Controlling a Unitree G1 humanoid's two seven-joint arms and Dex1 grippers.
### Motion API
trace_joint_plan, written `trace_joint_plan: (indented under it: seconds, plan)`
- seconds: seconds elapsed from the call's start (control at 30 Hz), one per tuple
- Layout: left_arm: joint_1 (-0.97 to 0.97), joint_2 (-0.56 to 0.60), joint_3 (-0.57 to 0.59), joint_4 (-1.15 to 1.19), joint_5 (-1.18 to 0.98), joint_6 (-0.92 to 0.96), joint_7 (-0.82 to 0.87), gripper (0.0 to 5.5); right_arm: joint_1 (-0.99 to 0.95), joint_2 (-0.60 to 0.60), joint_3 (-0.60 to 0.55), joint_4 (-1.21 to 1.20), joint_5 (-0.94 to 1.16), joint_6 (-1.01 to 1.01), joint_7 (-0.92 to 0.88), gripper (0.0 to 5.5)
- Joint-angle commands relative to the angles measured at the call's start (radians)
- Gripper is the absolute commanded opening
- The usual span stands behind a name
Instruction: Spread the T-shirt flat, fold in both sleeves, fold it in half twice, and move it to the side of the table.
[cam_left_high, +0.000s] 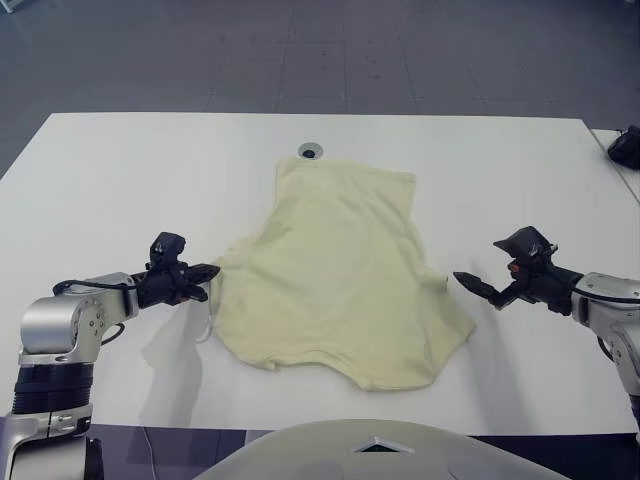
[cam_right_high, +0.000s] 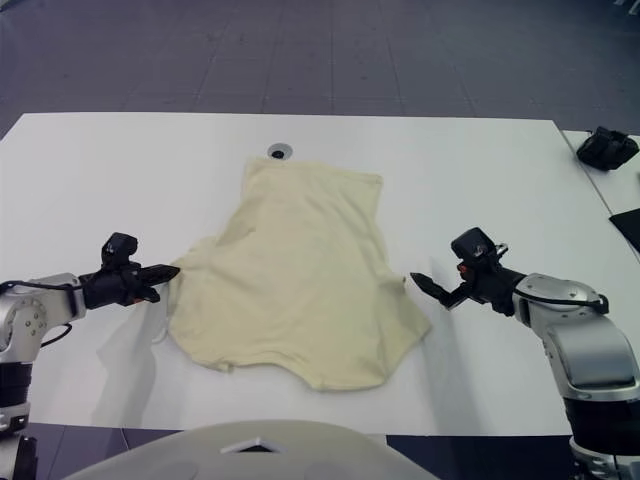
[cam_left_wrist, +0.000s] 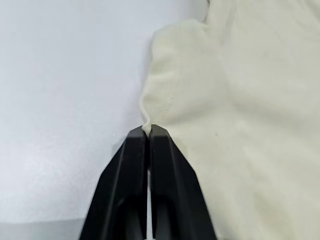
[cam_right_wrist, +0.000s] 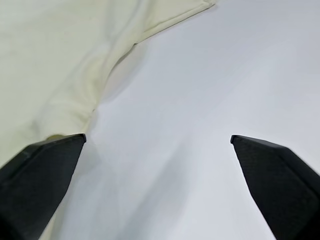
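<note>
Cream T-shirt (cam_left_high: 340, 270) runs 12-to-6; left gripper (cam_left_high: 212, 270) pinches its 9 o'clock edge, right gripper (cam_left_high: 474, 287) gapes wide beside its 3 o'clock edge.

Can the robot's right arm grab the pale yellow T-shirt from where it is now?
Probably yes. The right pincer is open and sits just beside the T-shirt, at its right edge. Only bare table lies between them, and nothing blocks the way.

Hard to make out
The dark lump (cam_right_high: 605, 148) off right and the round thing (cam_right_high: 280, 151) just past the shirt (cam_right_high: 300, 270) are too small to name; its sleeves cannot be picked out.
</note>
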Motion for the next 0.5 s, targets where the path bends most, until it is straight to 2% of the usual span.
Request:
trace_joint_plan:
  seconds: [0.03,0.27,0.5]
  plan:
    - [-0.022,0.040,-0.016,0.020,0.023,0.036,-0.004,0.02,0.055,0.037,-0.018,-0.048,0.001,0.018,-0.037,5.40]
    - [-0.084,0.085,0.018,-0.055,-0.007,0.113,-0.014,0.02,0.123,0.093,-0.037,-0.109,0.002,0.035,-0.094,5.40]
    - [-0.109,0.166,-0.033,-0.150,-0.012,0.123,-0.078,0.02,0.134,0.129,-0.029,-0.119,-0.006,0.028,-0.130,5.40]
